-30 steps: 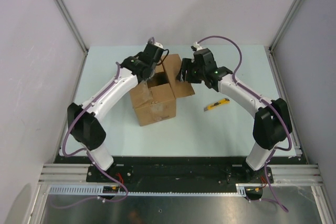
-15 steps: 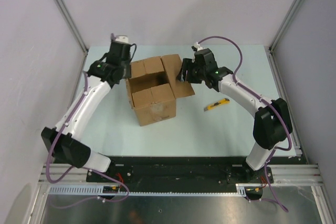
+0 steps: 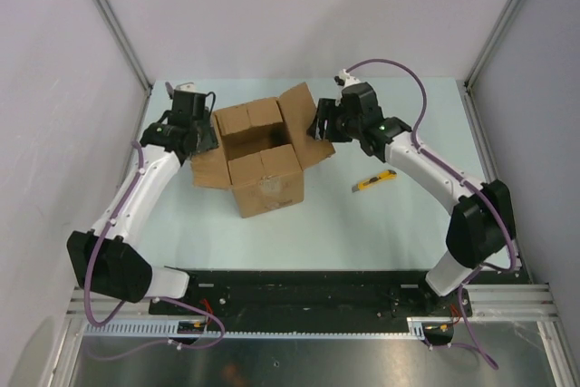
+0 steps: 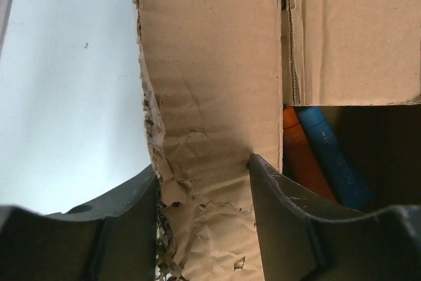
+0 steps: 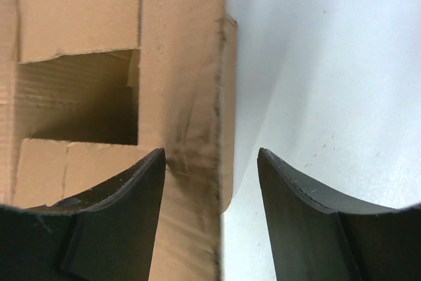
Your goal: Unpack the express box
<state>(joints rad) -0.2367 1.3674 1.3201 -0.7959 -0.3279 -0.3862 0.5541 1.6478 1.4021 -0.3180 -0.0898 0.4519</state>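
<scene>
The express box is a brown cardboard box standing in the middle of the table with its top flaps open. My left gripper is open at the box's left side, its fingers over the left flap, which is folded outward and torn at its edge. An orange item and a blue item lie inside the box. My right gripper is open at the box's right flap, with the flap's edge between its fingers.
A small yellow utility knife lies on the table to the right of the box, under my right arm. Grey walls and metal frame posts enclose the table on the left, right and back.
My left arm swung from above the box out to its left side, and the left flap folded outward. The right flap rose a little with my right gripper.
</scene>
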